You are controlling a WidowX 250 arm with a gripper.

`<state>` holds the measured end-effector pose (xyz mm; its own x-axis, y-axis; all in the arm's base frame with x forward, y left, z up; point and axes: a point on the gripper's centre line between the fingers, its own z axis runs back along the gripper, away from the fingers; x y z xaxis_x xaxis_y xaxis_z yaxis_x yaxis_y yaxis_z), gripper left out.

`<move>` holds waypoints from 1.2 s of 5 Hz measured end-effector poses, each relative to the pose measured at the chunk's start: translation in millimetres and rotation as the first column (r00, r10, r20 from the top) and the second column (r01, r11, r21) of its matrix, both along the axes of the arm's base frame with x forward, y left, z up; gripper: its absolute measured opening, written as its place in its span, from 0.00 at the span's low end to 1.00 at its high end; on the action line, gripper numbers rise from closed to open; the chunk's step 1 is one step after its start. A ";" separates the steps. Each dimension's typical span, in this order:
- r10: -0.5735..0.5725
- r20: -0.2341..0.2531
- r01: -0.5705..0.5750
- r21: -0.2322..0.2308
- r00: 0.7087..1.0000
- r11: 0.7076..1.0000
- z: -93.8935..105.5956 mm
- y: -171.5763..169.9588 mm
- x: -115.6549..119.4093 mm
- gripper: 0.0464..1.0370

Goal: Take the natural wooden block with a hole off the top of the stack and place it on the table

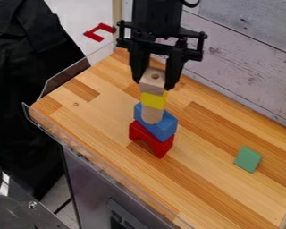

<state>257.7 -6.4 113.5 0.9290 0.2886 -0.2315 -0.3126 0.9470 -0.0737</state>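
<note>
Has a green block (248, 159) toward the worktop's (199, 154) right edge. Midway, bears a red arch (160, 144) under a blue block (163, 128), tan cylinder (151, 115) and yellow block (153, 100). Atop these, with the gripper (153, 85), holds a holed wooden block (153, 79). Past the far corner, includes a red bracket (92, 35).

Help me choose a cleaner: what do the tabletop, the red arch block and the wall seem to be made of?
Tabletop: wood, smooth and probably sealed, going by the joined strips of differing tone. Red arch block: probably painted wood, evenly colored; plastic is possible. Wall: whitewashed boards with knots and seams, or a printed imitation.
</note>
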 end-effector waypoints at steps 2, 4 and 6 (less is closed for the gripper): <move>-0.024 0.044 0.022 0.055 0.999 0.998 23.0 1.8 18.0 0.51; -0.208 0.043 0.205 0.068 0.977 0.976 22.4 -38.4 76.5 0.51; -0.264 0.017 0.264 -0.014 0.964 0.964 -18.1 -63.6 96.1 0.51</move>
